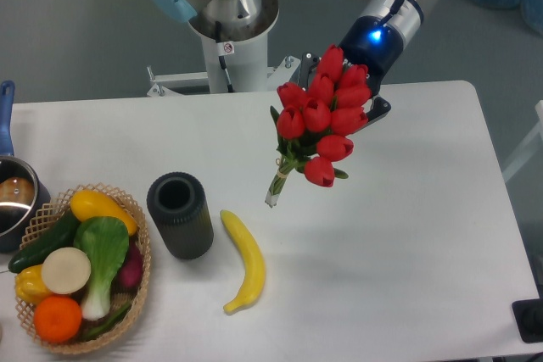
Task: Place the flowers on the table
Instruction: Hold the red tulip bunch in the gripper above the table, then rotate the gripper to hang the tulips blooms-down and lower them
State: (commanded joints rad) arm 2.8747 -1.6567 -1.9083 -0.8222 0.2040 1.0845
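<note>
I hold the flowers [322, 116] up off the table [407, 243]; my gripper [366, 99] sits behind the red heads, so I cannot tell how my fingers stand, though I judge them pinched on the bunch since nothing else carries it; the long axis runs from the buds near my wrist down and left to the bound stems, whose tip hangs above bare white top; the banana [244, 260] lies just below-left of that tip, the black cup [180, 214] further left, the basket [127, 209] beyond; the open tabletop to the right and front looks the safer landing
</note>
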